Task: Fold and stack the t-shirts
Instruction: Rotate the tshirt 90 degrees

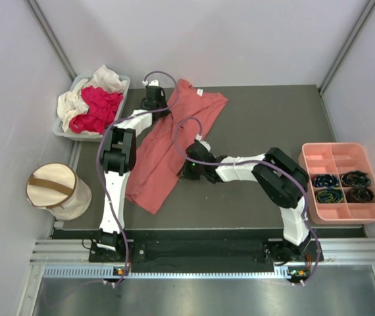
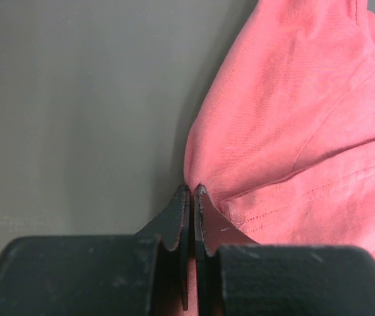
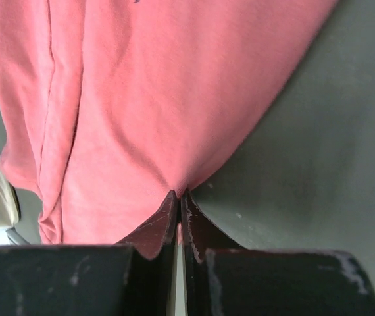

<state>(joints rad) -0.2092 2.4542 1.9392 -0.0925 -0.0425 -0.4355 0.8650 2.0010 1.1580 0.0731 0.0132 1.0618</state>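
The salmon-pink t-shirt [image 1: 164, 148] lies crumpled in a long diagonal strip on the dark table, its white neck label [image 1: 199, 91] at the far end. My left gripper [image 1: 158, 108] is shut on the shirt's far-left edge; in the left wrist view the gripper [image 2: 192, 192] pinches a fold of pink cloth [image 2: 293, 118]. My right gripper [image 1: 186, 172] is shut on the shirt's right edge at mid-length; the right wrist view shows the gripper [image 3: 179, 195] biting the hem of the cloth [image 3: 141, 99]. A magenta-red t-shirt [image 1: 99, 108] and a cream-white one [image 1: 75, 102] lie bunched in a bin.
The grey bin [image 1: 66, 133] stands at the far left corner. A cream drum-shaped fabric bin [image 1: 56, 191] with a brown strap sits off the table's left edge. A pink compartment tray [image 1: 342, 158] holding dark coiled items stands at the right edge. Walls close in on both sides.
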